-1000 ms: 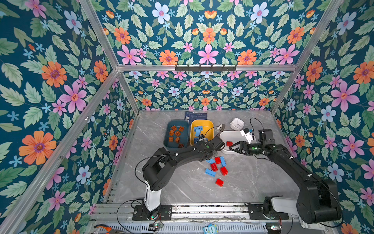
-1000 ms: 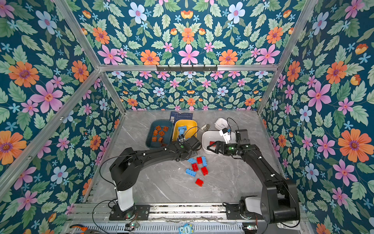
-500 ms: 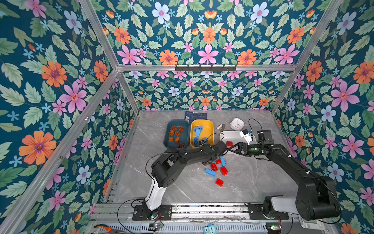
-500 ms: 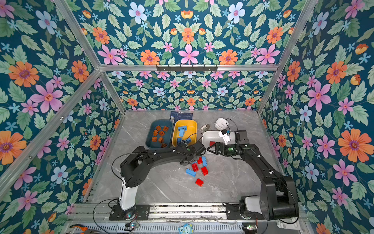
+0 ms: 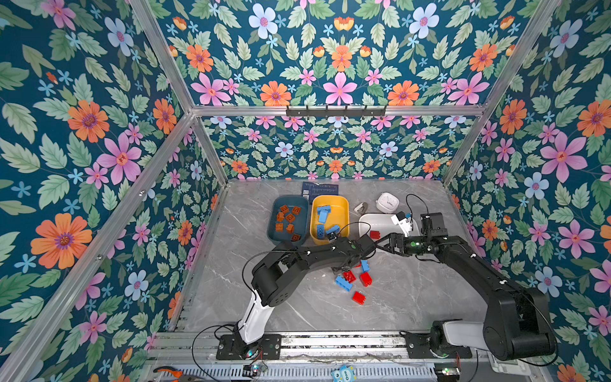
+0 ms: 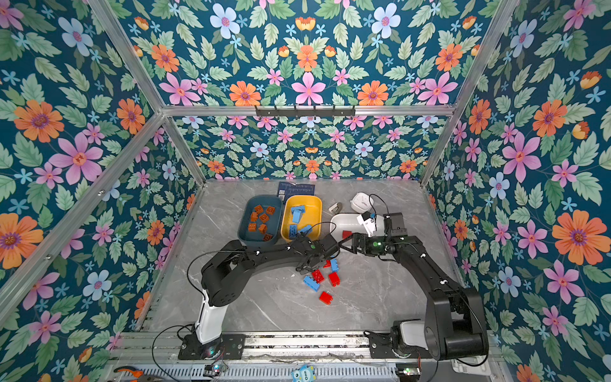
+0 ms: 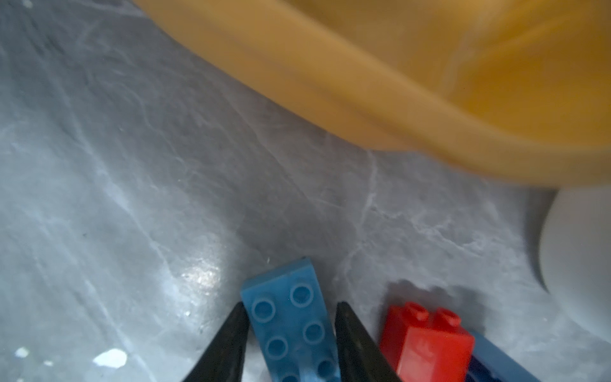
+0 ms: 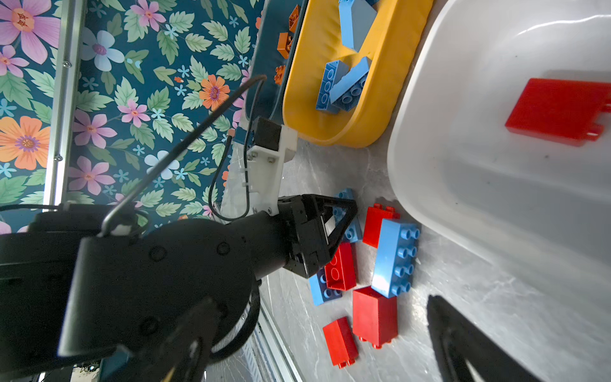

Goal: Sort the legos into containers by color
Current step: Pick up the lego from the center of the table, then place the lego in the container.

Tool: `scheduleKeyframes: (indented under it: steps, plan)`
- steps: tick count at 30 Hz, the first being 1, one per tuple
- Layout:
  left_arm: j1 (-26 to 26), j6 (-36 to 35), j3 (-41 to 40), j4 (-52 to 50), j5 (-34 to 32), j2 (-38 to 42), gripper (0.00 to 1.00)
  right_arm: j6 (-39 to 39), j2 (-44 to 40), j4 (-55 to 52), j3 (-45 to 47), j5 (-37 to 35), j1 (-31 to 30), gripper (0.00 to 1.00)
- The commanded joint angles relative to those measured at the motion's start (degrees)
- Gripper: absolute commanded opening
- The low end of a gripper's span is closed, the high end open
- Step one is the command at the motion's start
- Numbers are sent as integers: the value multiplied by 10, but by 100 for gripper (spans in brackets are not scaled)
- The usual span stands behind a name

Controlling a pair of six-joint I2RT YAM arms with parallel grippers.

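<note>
The left hand [image 7: 289, 312] is down at the counter [image 7: 132, 198], its two black fingertips [image 7: 236, 322] straddling a light blue brick [image 7: 284, 297], one on each long side. They sit tight to it, but I cannot tell whether they already bite. The brick lies flat, studs up, with its long axis running straight out from the hand, so the pinch falls across its narrow width. A red brick [image 7: 426, 337] stands just beside one finger, apart from the blue one.

The yellow tub [image 5: 342, 206], where the other blue bricks lie, is just far of this hand and slightly left. The left arm is the nearer one, so I judge a lift and a short carry will do.

The right hand [image 5: 383, 238], spread wide and empty, hovers at the near rim of the white tub [image 5: 367, 219], which holds one red piece [image 5: 374, 234]. More loose bricks [image 5: 365, 278] lie just near of the left hand.
</note>
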State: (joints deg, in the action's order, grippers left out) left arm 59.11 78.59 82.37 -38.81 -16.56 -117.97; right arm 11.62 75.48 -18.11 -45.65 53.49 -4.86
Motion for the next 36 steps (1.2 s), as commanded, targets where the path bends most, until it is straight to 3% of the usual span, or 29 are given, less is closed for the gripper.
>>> scheduleKeyframes:
  steps: [1,9,21,28,36]
  plan:
    - [0,-17,4,-42,-5,-4,41,-4,-2,5,3,8,-1,99]
    - [-13,-72,-32,-50,-28,24,28,-2,-7,7,4,10,0,99]
    - [-34,-172,-69,-22,-19,62,33,1,-9,7,5,11,-1,99]
    - [-37,-224,-21,-53,-51,93,32,-2,-10,3,3,6,-1,99]
    - [-52,-360,92,-84,-77,99,32,3,-8,8,-5,9,-1,99]
